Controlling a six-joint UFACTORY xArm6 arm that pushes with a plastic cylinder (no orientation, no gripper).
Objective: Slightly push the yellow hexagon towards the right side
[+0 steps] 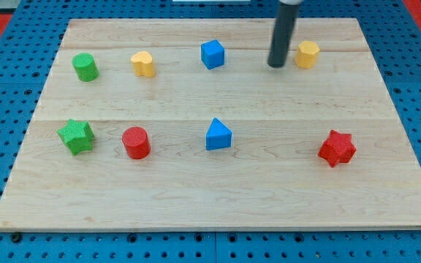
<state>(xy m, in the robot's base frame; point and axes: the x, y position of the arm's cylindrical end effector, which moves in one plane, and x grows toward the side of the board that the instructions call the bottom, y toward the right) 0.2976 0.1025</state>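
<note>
Sitting in the upper right of the frame, near the top edge of the wooden board (pixel 218 197): the yellow hexagon (pixel 307 54); standing just beside it on the view's left, close but with contact impossible to confirm: my tip (pixel 276 65), the lower end of a straight dark rod; carrying no claw at all, hence nothing opening, closing or holding anything. Judging progress: approach apparently complete, tip lined up for a rightward shove; remaining, by this reading, the short push itself, kept gentle given the open board still lying to the hexagon's right. Lying elsewhere: along the upper row, a green cylinder (pixel 85 66), a yellow heart-like block (pixel 143 63) and a blue cube (pixel 212 54); along the lower row, a green star (pixel 76 136), a red cylinder (pixel 135 142), a blue triangular block (pixel 218 135) and a red star (pixel 336 148). Showing no containers anywhere; all blocks resting loose on the board, well apart from one another.
</note>
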